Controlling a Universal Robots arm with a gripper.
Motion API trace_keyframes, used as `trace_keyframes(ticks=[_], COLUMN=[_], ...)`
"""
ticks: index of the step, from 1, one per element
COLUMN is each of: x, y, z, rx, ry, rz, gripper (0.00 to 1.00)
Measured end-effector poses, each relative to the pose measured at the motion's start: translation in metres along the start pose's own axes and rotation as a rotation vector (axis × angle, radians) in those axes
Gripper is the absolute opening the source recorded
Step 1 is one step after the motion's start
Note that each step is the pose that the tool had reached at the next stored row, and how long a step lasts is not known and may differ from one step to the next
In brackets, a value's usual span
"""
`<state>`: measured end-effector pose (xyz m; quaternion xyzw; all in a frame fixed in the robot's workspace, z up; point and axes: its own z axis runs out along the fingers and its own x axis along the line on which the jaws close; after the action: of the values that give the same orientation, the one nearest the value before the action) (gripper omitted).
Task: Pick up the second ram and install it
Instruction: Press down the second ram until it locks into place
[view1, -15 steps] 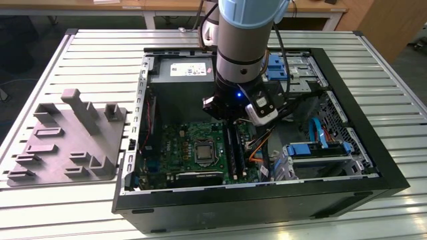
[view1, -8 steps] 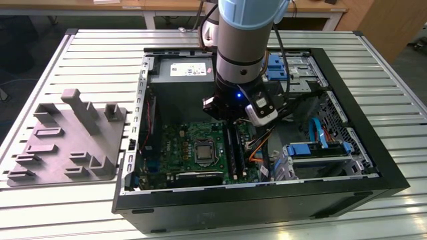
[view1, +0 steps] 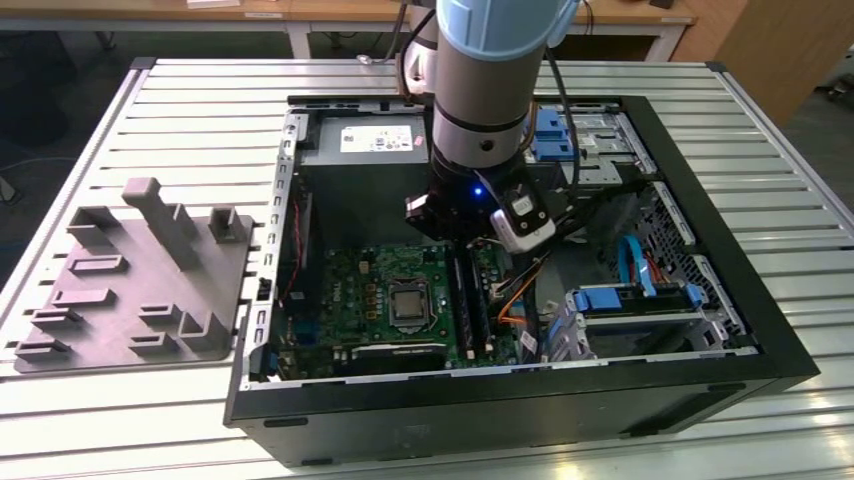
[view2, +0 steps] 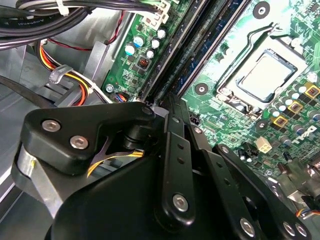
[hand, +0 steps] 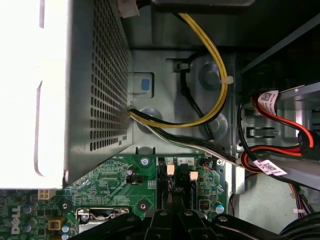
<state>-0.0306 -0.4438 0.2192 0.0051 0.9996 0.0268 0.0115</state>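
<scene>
We count one arm (view1: 483, 90) with one gripper (view1: 461, 235), one open computer case (view1: 694, 360), one green motherboard (view1: 360, 290) and one grey fixture plate (view1: 127, 275) on the slatted table (view1: 200, 110). In the exterior view the arm comes down into the case, its wrist low over the memory slots (view1: 467, 295), which run beside the processor socket (view1: 404, 305). In the second wrist view the black finger linkages (view2: 177, 165) converge toward the long dark slots (view2: 200, 45), with the gripper tip (view2: 165, 102) at the near end of those slots; we see a bluish edge along one slot there, possibly the second ram (view2: 212, 47) lying in it, but the view is dark and we cannot tell for sure. The gripper's fingers are shut, but whether they are clamped on anything we cannot tell, since the tips are mostly hidden behind the linkages. The first wrist view shows the gripper (hand: 172, 207) just above the slot ends on the motherboard (hand: 115, 172), with a perforated metal box (hand: 95, 85) to one side. Around it: one yellow cable bundle (hand: 215, 65) with a white tie, red and black cables (hand: 280, 145) with white tags, and grey case wall behind. In the exterior view we count blue drive brackets at two spots, one (view1: 554, 135) at the far side and one (view1: 641, 290) toward the exterior view's right. The arm's own body blocks the slot ends in the exterior view.
</scene>
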Motion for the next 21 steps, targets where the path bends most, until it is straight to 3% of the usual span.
trace_keyframes(ticks=[16, 21], x=[0.0001, -0.0001], y=[-0.0001, 0.0003], z=[0.0020, -0.0054], rx=[0.0001, 0.0000], ry=[-0.0016, -0.0016], rz=[0.000, 0.000], gripper=[0.10, 0.10])
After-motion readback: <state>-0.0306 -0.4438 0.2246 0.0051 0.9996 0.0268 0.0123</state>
